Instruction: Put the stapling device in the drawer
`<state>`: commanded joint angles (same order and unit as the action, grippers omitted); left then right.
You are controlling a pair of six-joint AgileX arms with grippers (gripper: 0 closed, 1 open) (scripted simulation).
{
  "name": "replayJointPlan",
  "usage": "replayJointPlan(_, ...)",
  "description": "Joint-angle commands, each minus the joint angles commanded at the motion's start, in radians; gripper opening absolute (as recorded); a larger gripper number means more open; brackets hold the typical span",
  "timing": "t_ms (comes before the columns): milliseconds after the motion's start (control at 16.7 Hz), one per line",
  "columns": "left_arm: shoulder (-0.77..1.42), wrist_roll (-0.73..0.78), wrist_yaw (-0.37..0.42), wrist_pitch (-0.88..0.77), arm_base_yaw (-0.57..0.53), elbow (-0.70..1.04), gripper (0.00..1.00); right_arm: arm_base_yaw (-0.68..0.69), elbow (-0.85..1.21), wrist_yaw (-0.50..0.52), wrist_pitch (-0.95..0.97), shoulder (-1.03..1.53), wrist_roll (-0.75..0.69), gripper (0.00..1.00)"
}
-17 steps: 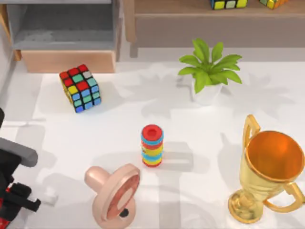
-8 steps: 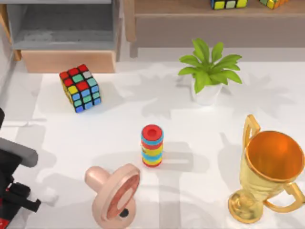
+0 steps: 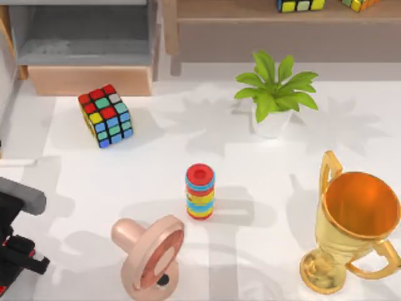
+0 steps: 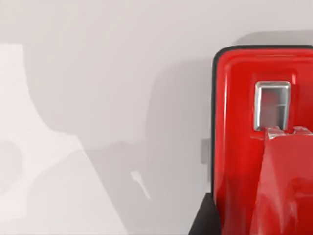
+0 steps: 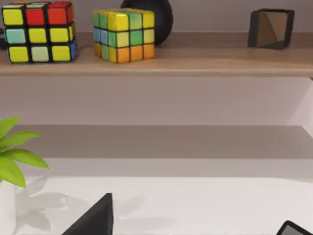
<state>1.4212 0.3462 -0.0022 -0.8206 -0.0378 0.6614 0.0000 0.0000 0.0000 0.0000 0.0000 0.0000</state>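
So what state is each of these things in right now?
Drawer: open.
Stapler: outside the drawer, close by the left end effector at the table's left edge.
Right end effector: open, facing the shelf.
Ring stack: upright.
Trophy: upright.
Cube: tilted.
Plant: upright.

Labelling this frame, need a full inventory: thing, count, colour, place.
stapler: 1, glossy red, under the left wrist camera
drawer: 1, grey inside, tan front, back left, open
cube: 1, multicoloured, table left
shelf cubes: 2, multicoloured, on wooden shelf
ring stack: 1, red-topped, table centre
plant: 1, green, white pot, back right
trophy: 1, gold, front right
pink disc object: 1, front centre
left gripper: black, front left edge
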Motion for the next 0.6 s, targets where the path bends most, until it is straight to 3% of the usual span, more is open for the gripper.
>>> replayJointPlan(600,-0.028,-0.001,0.0,-0.019,0.011,0.086,0.0,0.0,0.0,0.0,0.0,0.0,0.0,1.0)
